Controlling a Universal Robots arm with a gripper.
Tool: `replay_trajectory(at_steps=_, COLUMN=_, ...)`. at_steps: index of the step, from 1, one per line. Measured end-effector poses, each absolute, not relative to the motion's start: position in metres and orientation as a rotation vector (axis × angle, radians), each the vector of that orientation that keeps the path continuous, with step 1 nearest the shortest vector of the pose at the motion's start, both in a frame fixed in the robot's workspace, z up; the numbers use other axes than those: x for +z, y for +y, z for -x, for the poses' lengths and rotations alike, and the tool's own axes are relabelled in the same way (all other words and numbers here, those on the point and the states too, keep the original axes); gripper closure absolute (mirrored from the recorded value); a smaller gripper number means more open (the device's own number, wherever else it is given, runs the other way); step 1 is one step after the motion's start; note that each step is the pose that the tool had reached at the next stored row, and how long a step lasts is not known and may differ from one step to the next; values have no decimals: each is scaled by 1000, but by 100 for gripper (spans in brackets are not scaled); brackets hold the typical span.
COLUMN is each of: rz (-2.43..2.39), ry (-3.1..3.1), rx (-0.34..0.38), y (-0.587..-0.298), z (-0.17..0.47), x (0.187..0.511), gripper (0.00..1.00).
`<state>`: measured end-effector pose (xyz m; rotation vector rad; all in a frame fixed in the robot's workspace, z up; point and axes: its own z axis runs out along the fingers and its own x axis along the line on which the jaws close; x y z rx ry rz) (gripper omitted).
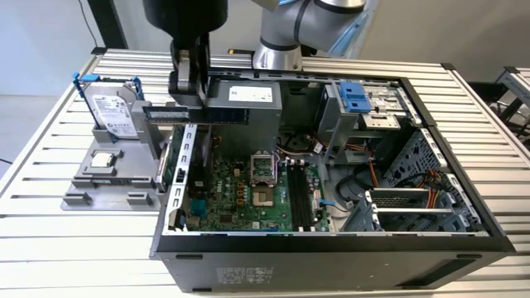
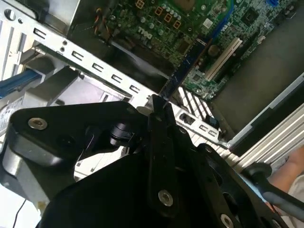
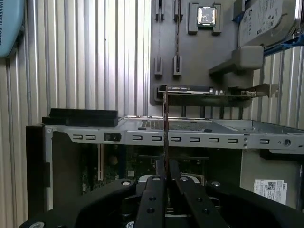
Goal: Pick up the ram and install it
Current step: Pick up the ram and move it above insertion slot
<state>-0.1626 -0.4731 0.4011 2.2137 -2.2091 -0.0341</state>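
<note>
Gripper [image 1: 190, 99] closed on the ram [image 1: 223, 115], fingers pinched on the stick near its middle. Ram held level, long edge horizontal, raised above the open computer case [image 1: 348, 261], over the case wall on the exterior view's left and just in front of the grey power supply [image 1: 257, 96].

Both wrist views show the stick edge-on between the closed fingertips: a thin dark strip [image 3: 165, 133] running out from the gripper [image 3: 165, 178] across the slotted rear wall of the case, and a narrow blue-black blade [image 2: 185, 64] pointing from the gripper [image 2: 156, 102] toward the green motherboard [image 2: 190, 23].

Motherboard [image 1: 248, 198] lies flat on the case floor. Long black memory slots [image 1: 300, 198] sit on it; the ram is well above them and off toward the exterior view's left, not seated.

Outside the case, on the exterior view's left: grey fixture [image 1: 108, 183] carrying a hard drive [image 1: 112, 112] propped on edge, and a small square chip [image 1: 103, 159].
</note>
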Motion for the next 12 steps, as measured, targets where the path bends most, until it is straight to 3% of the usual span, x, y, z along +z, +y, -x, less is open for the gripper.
replay_trajectory(at_steps=12, rz=-2214, ry=-2209, rx=-34, y=-473, z=108, x=401, gripper=100)
